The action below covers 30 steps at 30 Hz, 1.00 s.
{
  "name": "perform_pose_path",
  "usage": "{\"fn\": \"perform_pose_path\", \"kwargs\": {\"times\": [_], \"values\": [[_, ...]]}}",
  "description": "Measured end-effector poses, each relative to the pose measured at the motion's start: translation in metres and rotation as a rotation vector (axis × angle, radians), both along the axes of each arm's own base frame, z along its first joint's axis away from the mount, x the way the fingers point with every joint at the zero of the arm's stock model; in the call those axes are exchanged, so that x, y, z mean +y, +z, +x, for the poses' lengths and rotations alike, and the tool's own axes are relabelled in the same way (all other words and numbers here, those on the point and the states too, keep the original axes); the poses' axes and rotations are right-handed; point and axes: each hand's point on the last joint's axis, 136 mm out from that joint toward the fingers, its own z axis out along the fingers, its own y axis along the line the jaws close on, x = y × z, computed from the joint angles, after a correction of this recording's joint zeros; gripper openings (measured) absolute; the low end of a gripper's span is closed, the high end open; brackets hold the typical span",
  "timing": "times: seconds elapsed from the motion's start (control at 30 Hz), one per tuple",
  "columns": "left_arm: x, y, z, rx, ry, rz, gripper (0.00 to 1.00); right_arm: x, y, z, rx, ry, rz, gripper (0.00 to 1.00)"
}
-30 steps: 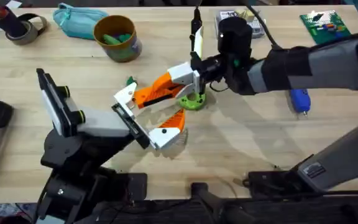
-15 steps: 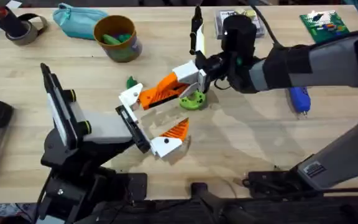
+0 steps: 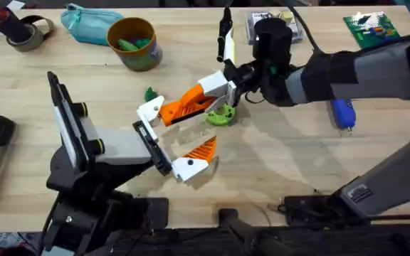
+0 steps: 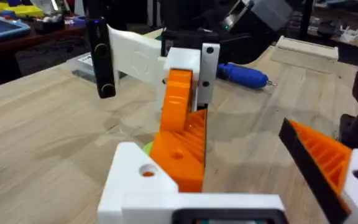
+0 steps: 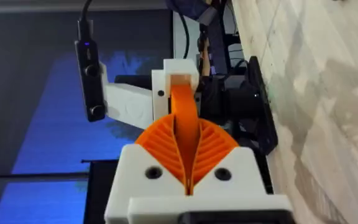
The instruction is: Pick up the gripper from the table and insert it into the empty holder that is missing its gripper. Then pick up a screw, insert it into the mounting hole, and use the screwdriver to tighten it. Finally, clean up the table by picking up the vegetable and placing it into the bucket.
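My right gripper (image 3: 206, 97) reaches across the middle and is shut on the orange tip of the gripper (image 3: 176, 107). The piece's white base (image 5: 176, 78) sits at one end of the holder (image 3: 153, 144), the black jaw bar of my left arm. My left gripper (image 3: 185, 131) stands open; its other white-and-orange finger (image 3: 194, 158) is on the bar's near end. The dark-green vegetable (image 3: 149, 93) lies just behind the white base. At the back stands the bucket (image 3: 135, 44) with green pieces inside. The blue screwdriver (image 3: 342, 114) lies at the right.
A lime-green ring (image 3: 221, 114) lies under the right gripper. A teal pouch (image 3: 87, 21) and a tape roll (image 3: 27, 32) are at the back left, a clear box (image 3: 262, 25) and a green circuit board (image 3: 372, 28) at the back right.
A second ago the left arm shifted slightly and its mounted finger swung away from the held piece, toward the front edge. Nothing has moved in the last half second.
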Motion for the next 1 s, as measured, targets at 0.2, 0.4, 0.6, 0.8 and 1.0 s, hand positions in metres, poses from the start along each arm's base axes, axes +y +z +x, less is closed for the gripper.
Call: {"fn": "perform_pose_path", "kwargs": {"times": [0.2,0.4,0.6,0.8,1.0], "values": [[0.000,0.000,-0.001,-0.003,-0.005,0.002,0.988,0.000,0.003,-0.001,-0.019,0.017,0.015,0.019],[-0.007,0.001,-0.012,-0.015,-0.076,0.006,0.988,0.009,0.007,-0.010,-0.033,0.055,0.024,0.020],[-0.009,0.000,-0.015,-0.021,-0.099,0.008,0.988,0.011,0.008,-0.012,-0.052,0.065,0.035,0.021],[-0.009,0.000,-0.016,-0.023,-0.102,0.009,0.988,0.010,0.008,-0.011,-0.052,0.063,0.035,0.019],[-0.010,0.000,-0.017,-0.022,-0.110,0.009,0.988,0.010,0.007,-0.005,-0.035,0.034,0.020,0.020]]}}
